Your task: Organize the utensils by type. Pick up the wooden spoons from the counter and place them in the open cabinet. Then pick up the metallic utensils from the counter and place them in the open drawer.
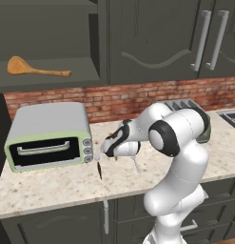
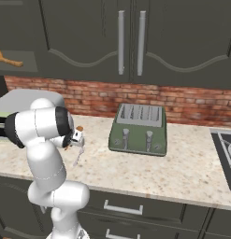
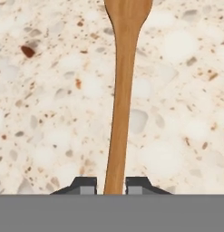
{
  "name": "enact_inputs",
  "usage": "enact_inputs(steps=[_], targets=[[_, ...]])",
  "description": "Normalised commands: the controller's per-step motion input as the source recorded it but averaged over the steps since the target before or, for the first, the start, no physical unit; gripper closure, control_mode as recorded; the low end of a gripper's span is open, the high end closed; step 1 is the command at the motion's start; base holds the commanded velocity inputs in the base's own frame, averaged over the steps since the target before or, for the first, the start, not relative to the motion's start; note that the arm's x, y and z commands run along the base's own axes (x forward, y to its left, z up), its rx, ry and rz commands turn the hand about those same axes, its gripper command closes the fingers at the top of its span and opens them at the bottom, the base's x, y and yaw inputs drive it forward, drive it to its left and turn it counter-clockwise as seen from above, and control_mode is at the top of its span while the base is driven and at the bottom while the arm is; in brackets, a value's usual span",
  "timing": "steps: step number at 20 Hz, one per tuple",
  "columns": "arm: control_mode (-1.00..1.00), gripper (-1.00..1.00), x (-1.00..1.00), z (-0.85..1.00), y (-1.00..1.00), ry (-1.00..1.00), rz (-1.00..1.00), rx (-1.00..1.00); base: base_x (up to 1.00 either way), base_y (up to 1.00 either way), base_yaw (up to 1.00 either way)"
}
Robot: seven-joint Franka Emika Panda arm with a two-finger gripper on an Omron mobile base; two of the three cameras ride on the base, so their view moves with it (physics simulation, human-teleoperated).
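Observation:
In the hand view, my gripper is open around the handle of a slim wooden spoon. One dark finger stands on each side of the handle, and the spoon's bowl points away over the speckled counter. The hand hangs low over the counter beside the toaster oven. A second wooden spoon with a broad bowl lies on the shelf of the open cabinet. A small knife and a silver fork lie on the counter close to the hand. The drawer is out of view.
A pale green toaster oven stands on the counter to the hand's left. A green toaster stands to the right, against the brick wall. A cooktop occupies the far right. Closed upper cabinets with bar handles hang above.

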Motion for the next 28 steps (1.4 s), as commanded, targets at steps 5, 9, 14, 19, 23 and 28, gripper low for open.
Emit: enact_inputs(steps=[5, 9, 14, 19, 23, 28], targets=[[-1.0, 1.0, 0.1, -0.95, 0.0, -0.01, 0.0, -0.1, 0.0, 0.0, 0.0], [-1.0, 1.0, 0.08, -0.87, 0.0, 0.0, 0.0, -0.12, 0.0, 0.0, 0.0], [-1.0, 1.0, 0.11, -0.74, 0.0, 0.0, 0.0, -0.08, 0.0, 0.0, 0.0], [-1.0, 1.0, 0.11, -0.27, 0.0, 0.07, 0.0, 0.05, 0.0, 0.0, 0.0], [-1.0, 1.0, 0.0, -0.02, -0.04, 0.05, 0.0, 0.06, 0.0, 0.0, 0.0], [-1.0, 1.0, -0.01, 0.06, -0.01, 0.0, 0.02, 0.04, 0.0, 0.0, 0.0]])
